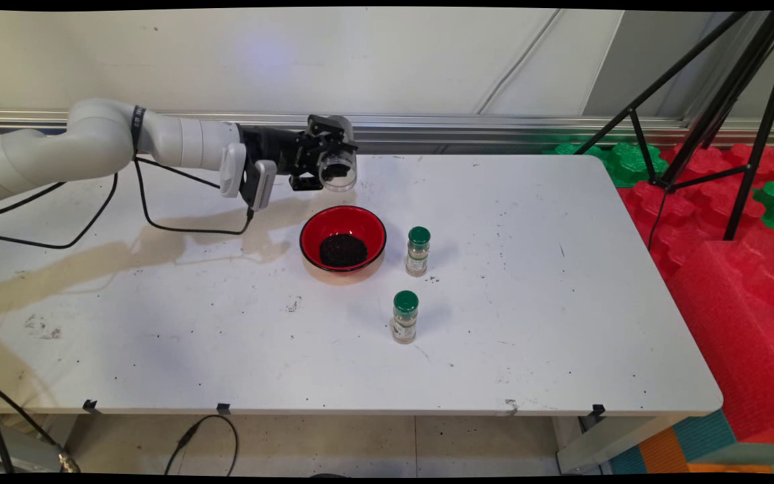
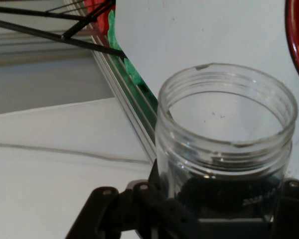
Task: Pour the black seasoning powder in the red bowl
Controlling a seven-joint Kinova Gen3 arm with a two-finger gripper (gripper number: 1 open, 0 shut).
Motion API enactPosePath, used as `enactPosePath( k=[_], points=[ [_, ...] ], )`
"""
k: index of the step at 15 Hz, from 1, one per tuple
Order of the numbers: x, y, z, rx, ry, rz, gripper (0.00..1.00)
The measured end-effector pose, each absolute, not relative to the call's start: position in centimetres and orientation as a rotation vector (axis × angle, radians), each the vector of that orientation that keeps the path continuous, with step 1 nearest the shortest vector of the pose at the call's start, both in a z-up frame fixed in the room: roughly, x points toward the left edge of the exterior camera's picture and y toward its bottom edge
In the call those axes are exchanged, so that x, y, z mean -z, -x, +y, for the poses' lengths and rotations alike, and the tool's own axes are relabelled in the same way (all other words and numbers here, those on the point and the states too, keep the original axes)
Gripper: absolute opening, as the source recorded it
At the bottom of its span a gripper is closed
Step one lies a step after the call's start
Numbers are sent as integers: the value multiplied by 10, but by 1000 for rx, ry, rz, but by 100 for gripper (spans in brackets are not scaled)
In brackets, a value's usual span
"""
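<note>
**Clear plastic jar held tipped beyond the red bowl**

Clear plastic, round and wide-mouthed with a threaded neck, the jar (image 1: 338, 165) is sitting in the black two-finger tool (image 1: 325, 163), whose fingers are closing against its sides and carrying it clear of the white tabletop (image 1: 528, 323). The jar is lying roughly on its side, its open mouth facing outward, and it is hanging just past the far rim of the red bowl (image 1: 342, 243), slightly toward the wall. In the hand view the jar (image 2: 224, 134) is looking almost empty, its walls see-through, with something dark showing low near the base; whether that is leftover grains or the tool's linkage behind the plastic cannot be told.

The red bowl, round with a dark outer edge, is holding a heap of black granules (image 1: 343, 250) in its middle. To the right of the bowl, just beside it, a small glass spice bottle with a green cap (image 1: 418, 251) is standing upright; a second green-capped spice bottle (image 1: 405, 316) is standing nearer the front edge, apart from the bowl.

Handling judgement: the smooth round plastic is likely slippery, so a firm, centred squeeze and slow wrist motion would be keeping the jar from twisting out, and any tilting wants the mouth kept over the bowl, since stray dark specks are already dotting the tabletop around it.
</note>
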State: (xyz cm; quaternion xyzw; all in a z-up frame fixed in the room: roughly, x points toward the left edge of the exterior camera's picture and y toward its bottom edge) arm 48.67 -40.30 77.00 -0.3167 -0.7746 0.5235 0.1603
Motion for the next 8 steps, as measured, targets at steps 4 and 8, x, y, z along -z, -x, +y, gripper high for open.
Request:
enactPosePath(
  k=[4,8],
  points=[
    [-768,-486,-397,-1524,993,-2202,0],
    [-768,-486,-394,-1550,1062,-2193,0]
  ],
)
